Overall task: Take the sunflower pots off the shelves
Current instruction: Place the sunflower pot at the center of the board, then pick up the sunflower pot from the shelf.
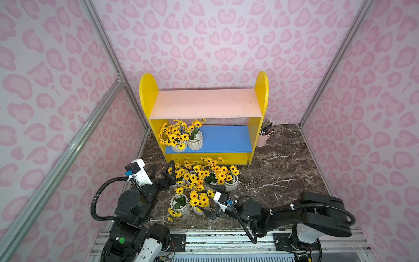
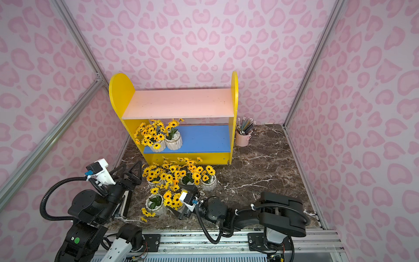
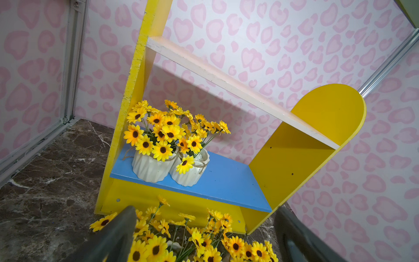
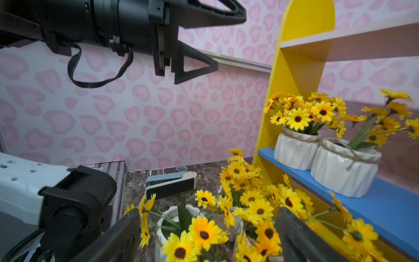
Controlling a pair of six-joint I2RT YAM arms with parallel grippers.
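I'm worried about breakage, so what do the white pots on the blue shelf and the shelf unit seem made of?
White pots: likely matte ceramic, from the stiff ribbed walls; twine wraps the rims. Shelf unit: probably painted wood or fibreboard; its yellow edge looks chipped.

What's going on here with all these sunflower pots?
A robot is emptying the shelves. Two pots stand on the blue board; the pink board is bare. The rest stand on the table in front. The left claw hangs open near them; the right claw is open beside a front pot's flowers.
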